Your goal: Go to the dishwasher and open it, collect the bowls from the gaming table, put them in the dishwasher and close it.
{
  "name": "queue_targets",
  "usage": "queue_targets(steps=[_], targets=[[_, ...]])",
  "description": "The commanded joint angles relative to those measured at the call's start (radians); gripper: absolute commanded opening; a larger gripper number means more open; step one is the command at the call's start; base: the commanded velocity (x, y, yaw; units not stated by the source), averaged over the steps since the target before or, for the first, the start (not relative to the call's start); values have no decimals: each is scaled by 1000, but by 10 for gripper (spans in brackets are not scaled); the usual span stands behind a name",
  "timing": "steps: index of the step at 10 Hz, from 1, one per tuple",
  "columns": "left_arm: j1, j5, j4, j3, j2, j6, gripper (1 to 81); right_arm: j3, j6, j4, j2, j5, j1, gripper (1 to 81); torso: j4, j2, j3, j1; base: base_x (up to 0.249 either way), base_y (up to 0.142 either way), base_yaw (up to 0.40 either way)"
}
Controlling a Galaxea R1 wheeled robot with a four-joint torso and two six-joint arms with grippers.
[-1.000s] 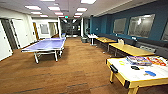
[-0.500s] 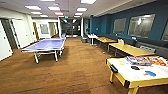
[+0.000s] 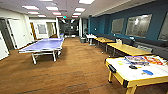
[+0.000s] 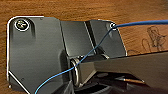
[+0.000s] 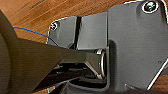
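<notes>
The gaming table [image 3: 147,80], with yellow sides and legs and a white top, stands at the lower right of the head view, a black goal slot facing me. On its top sit a small black bowl [image 3: 132,67] and a blue bowl [image 3: 148,72], just in front of flat colourful printed sheets [image 3: 141,60]. The dishwasher is out of view. Both wrist views look down past the robot's own dark plate onto wood floor [image 4: 75,8].
A blue table-tennis table [image 3: 43,45] stands at the left. Yellow-topped desks [image 3: 127,49] line the blue right wall. Brown wood floor [image 3: 77,65] runs between them toward a far corridor. White doors [image 3: 17,32] are along the left wall. A thin blue cable [image 4: 140,23] crosses the plate.
</notes>
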Motion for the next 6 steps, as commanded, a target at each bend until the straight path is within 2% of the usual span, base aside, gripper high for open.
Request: queue_targets(steps=[1, 6], targets=[[-57, 47, 13, 9, -3, 6, 811, 10, -2, -6, 6, -39, 41, 811, 0, 0, 0, 0, 0, 0, -262], [-60, 50, 13, 9, -3, 6, 811, 10, -2, -8, 6, -39, 43, 811, 0, 0, 0, 0, 0, 0, -290]])
